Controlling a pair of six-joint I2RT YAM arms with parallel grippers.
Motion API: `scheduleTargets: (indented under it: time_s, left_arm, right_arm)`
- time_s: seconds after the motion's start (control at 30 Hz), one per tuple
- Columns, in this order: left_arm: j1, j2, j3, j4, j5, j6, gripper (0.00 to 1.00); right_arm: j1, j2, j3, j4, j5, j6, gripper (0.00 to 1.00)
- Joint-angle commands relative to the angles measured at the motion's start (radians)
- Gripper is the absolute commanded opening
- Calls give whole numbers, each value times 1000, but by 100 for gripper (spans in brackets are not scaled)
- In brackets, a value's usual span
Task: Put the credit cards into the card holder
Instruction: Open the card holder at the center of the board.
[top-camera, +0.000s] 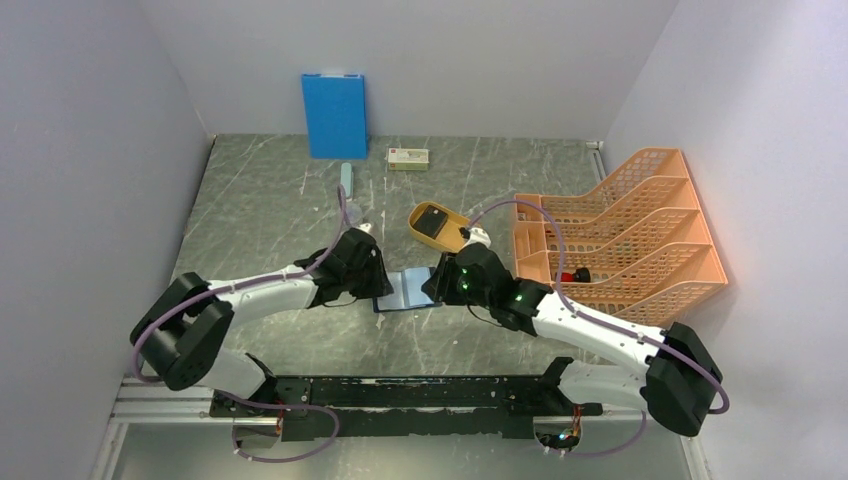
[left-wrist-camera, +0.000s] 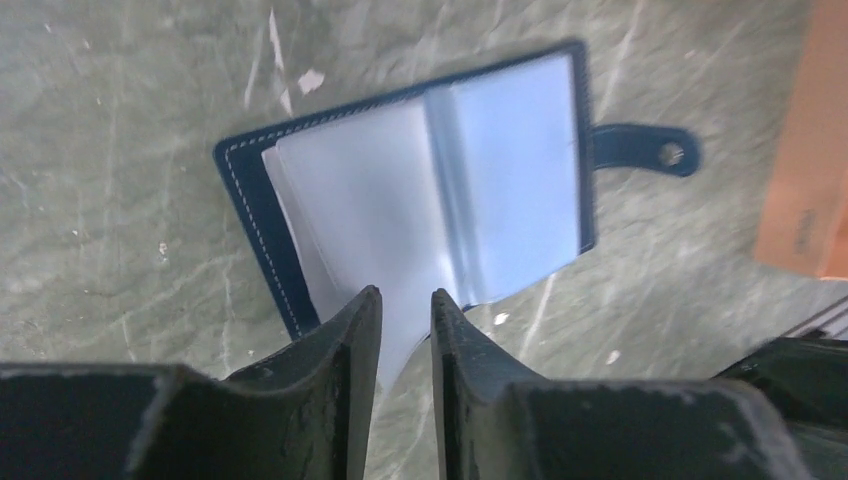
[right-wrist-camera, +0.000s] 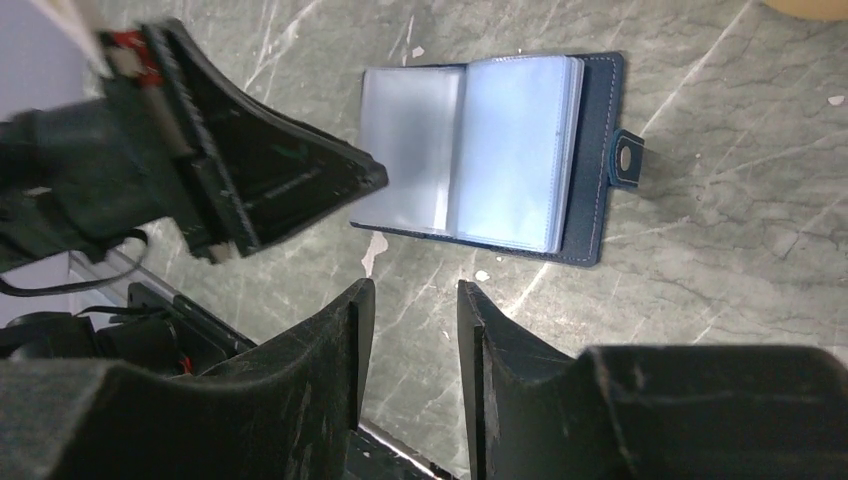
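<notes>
The left end effector (left-wrist-camera: 405, 295), at the bottom of its wrist view, is nearly closed. A clear sleeve of the card holder (left-wrist-camera: 520, 150) runs down into the narrow gap between its fingers, so it looks pinched there. The right end effector (right-wrist-camera: 415, 285) hangs just short of the holder's near edge, its fingers a modest gap apart with nothing between them.

The holder lies open and flat on the desk (top-camera: 260, 210) at the centre of the top view, between the two arms, pale sleeves up. Its snap tab (left-wrist-camera: 645, 150) sticks out at the right of the left wrist view.

Neither arm carries a card. Beyond the holder, toward the upper centre of the top view, a yellow tray (top-camera: 415, 212) holds a dark flat item (top-camera: 432, 224); whether that is the cards I cannot tell.

The step in hand seems to be opening a pocket. To do it well, the left arm should lift only one sleeve and keep the cover down on the desk. The right arm can then fetch a card and slide it in flat, edge first, along the sleeve mouth.
</notes>
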Motion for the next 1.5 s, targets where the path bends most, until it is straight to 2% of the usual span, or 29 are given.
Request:
scheduleTargets:
  time_s: [0.0,0.17,0.43,0.53,0.63,0.93,1.03,1.13,1.23,1.47]
  left_arm:
    - [-11,53,-22,-16,-18,16,26]
    - [-1,39,-80,-61,-106,-17,18]
    - [4,36,-127,-26,-86,-6,19]
    - [4,-10,-130,-21,-66,-3,25]
    - [4,-70,-128,-21,-52,-2,41]
    - [6,-196,-75,-114,-59,0,56]
    - [6,-279,-62,-166,-75,-2,64]
    - [6,-386,-67,-207,-99,0,69]
    - [7,-505,-87,-242,-121,3,70]
    - [9,-700,-150,-315,-149,-18,68]
  right_arm:
    - [-6,-31,49,-30,39,5,40]
    - [-7,-41,53,-44,51,21,40]
    - [-8,-21,40,-36,56,78,38]
    - [-9,-20,73,-73,86,83,45]
    - [-23,-16,124,-126,128,102,60]
    - [-153,-20,187,-125,186,109,62]
    - [-224,48,218,-76,170,114,65]
    - [-303,164,274,-21,79,100,66]
    - [-351,275,316,55,15,73,66]
    - [-392,501,422,115,30,53,62]
